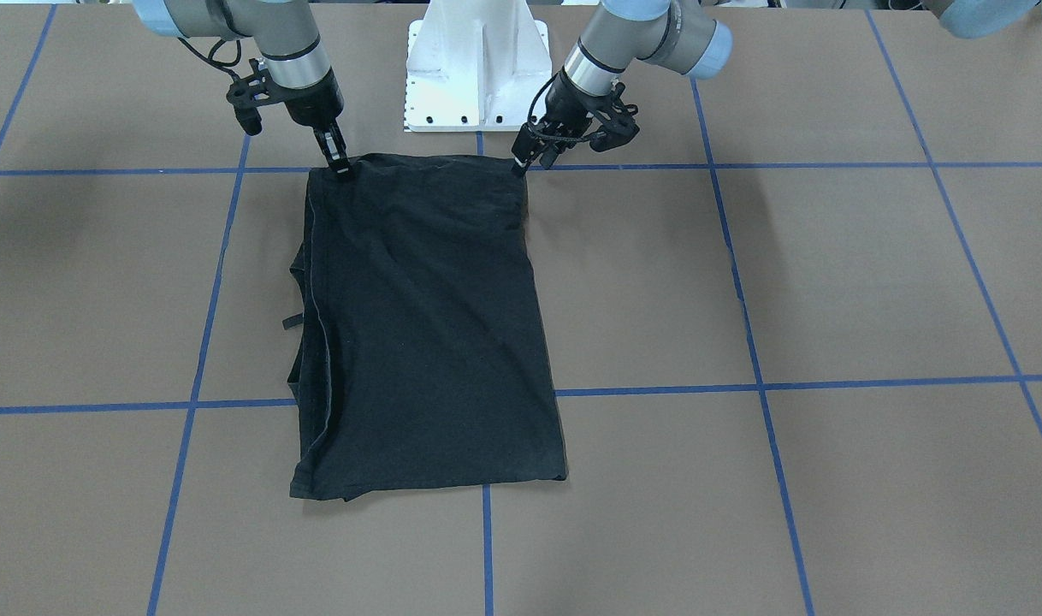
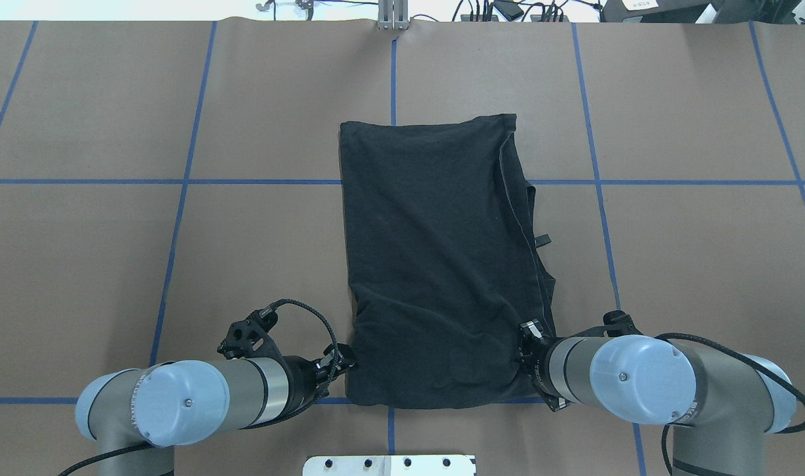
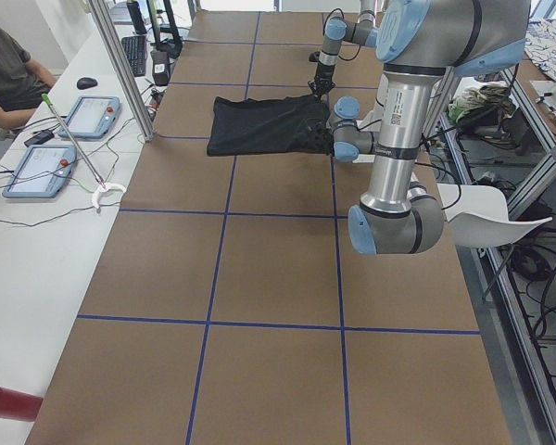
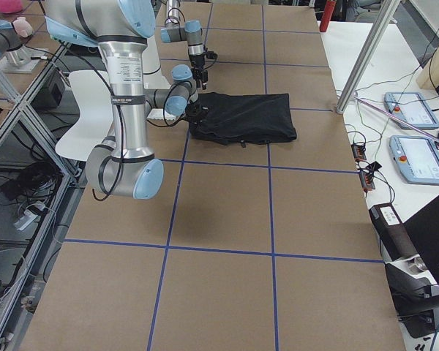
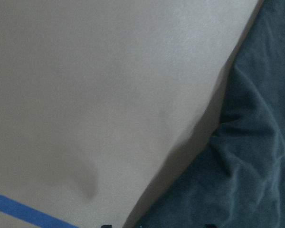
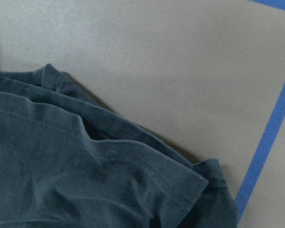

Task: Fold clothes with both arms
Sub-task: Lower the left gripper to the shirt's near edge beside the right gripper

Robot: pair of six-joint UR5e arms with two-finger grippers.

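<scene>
The black T-shirt (image 1: 427,325) lies on the brown table, folded into a long rectangle, with no print showing. It also shows in the overhead view (image 2: 435,264). My left gripper (image 1: 518,169) is low at the shirt's corner nearest the robot, on the overhead view's left (image 2: 348,362), and is partly open at the cloth edge. My right gripper (image 1: 341,167) sits at the other near corner (image 2: 524,342), looking shut on the cloth. The left wrist view shows the shirt's edge (image 5: 256,166), and the right wrist view its layered corner (image 6: 61,166).
The white base stand (image 1: 476,68) is just behind the shirt's near edge. Blue tape lines (image 1: 658,389) grid the table. A side bench holds two tablets (image 3: 93,116), a metal pole (image 3: 120,65) stands at the table edge, and a seated operator (image 3: 5,65) is beyond it.
</scene>
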